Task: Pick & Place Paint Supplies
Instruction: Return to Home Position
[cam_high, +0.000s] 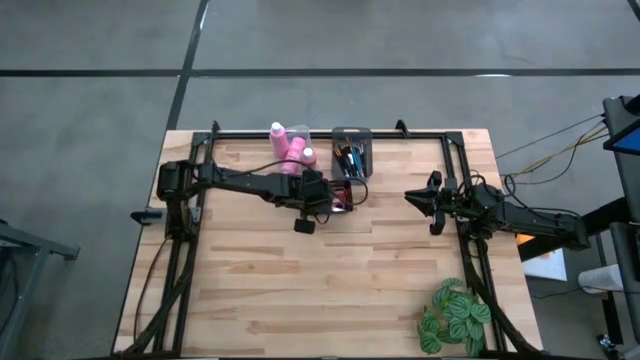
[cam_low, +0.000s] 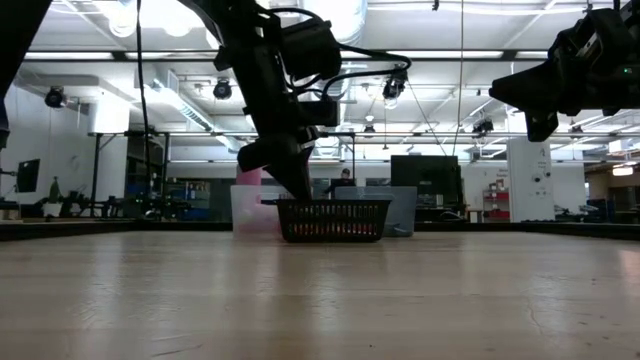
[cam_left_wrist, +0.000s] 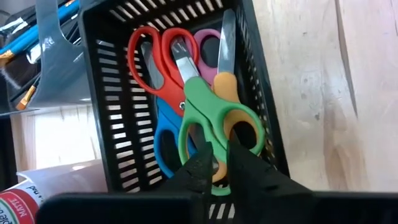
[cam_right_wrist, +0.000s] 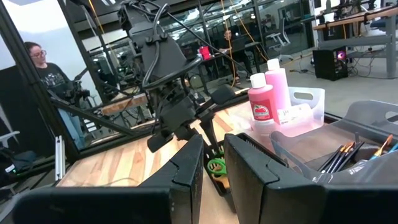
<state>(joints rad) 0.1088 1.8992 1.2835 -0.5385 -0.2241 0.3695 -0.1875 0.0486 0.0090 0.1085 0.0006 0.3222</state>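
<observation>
Scissors (cam_left_wrist: 199, 118) sorted into the bin (cam_left_wrist: 107, 115), left hand (cam_left_wrist: 222, 163) hovers above, slightly open, empty; right hand (cam_right_wrist: 214, 144) waits slightly open over the surface (cam_high: 300, 290).

Locate the wooden table (cam_high: 300, 270); along its far edge you find a clear bin (cam_right_wrist: 308, 99) with a grey bin (cam_right_wrist: 373, 115) beside it; a black bin (cam_low: 333, 220) stands just in front of them; a green plant (cam_high: 455, 315) lies at the near corner on the right arm's side.
</observation>
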